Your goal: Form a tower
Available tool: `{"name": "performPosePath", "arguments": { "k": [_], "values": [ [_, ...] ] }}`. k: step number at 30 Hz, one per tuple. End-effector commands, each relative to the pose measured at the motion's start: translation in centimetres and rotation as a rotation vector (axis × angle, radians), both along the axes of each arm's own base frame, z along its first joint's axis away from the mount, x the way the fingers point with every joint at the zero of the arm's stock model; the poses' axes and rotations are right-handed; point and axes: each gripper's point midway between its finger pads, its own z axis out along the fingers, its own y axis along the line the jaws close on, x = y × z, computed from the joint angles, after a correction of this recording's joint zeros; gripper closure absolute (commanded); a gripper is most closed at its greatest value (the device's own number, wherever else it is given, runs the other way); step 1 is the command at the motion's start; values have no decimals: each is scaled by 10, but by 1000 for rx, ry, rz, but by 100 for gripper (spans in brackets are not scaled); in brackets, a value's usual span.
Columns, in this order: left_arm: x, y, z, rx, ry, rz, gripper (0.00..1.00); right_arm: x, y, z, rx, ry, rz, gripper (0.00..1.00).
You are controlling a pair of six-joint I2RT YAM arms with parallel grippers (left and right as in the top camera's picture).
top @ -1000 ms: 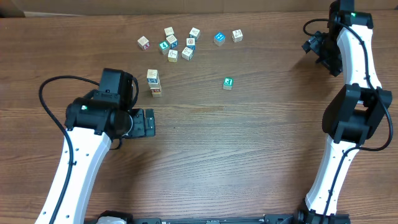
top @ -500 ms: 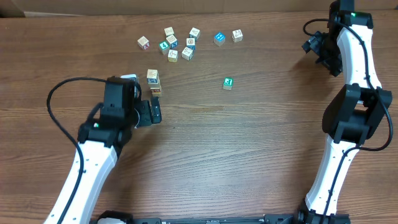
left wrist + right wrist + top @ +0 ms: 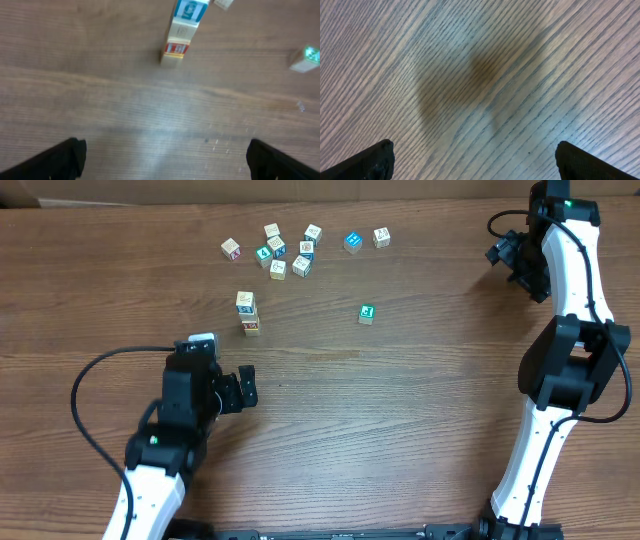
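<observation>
Well, the tower (image 3: 247, 314) stands on the bench (image 3: 400, 400), ahead of the left gripper (image 3: 248, 386).
Its wooden blocks look light, hard and tippy; best pinch the flat sides. That gripper and the right gripper (image 3: 472, 160) gape, holding nothing.

Brown wood-grain bench (image 3: 400, 400). Alone on it, a green-faced cube (image 3: 367, 313). Beyond that cube, toward the far edge, a blue cube (image 3: 352, 242) just beside a pale cube (image 3: 381, 237). Farther left of the green-faced cube, a loose cluster of cubes (image 3: 277, 247).

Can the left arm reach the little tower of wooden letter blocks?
Probably yes. The open left gripper faces the narrow tower of pale wooden alphabet cubes, with only bare brown wooden table between them.
</observation>
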Motion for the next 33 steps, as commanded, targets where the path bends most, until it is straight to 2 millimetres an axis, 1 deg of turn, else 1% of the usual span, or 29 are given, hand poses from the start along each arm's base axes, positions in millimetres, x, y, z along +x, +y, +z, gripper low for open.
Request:
{"name": "performPosePath", "arguments": {
  "k": [1, 3, 8, 10, 14, 19, 23, 26, 33],
  "values": [
    [0, 1, 8, -18, -102, 8, 0, 3, -3, 27, -14, -56, -3, 0],
    [-2, 1, 11, -27, -148, 8, 0, 3, -3, 27, -14, -57, -3, 0],
    [-19, 4, 10, -36, -204, 8, 1, 3, -3, 27, -14, -57, -3, 0],
    [-25, 5, 14, -43, -242, 8, 1, 3, -3, 27, -14, -57, -3, 0],
    [-32, 9, 36, -61, -348, 15, 1, 3, -3, 27, -14, -57, -3, 0],
    [-46, 23, 62, -72, -479, 62, 0, 3, -3, 27, -14, -56, -3, 0],
    [-53, 32, 77, -73, -546, 94, 0, 3, -3, 27, -14, -57, -3, 0],
    [-55, 33, 82, -75, -565, 95, 1, 3, -3, 27, -14, -57, -3, 0],
    [-55, 33, 82, -75, -565, 95, 1, 3, -3, 27, -14, -57, -3, 0]
  ]
}}
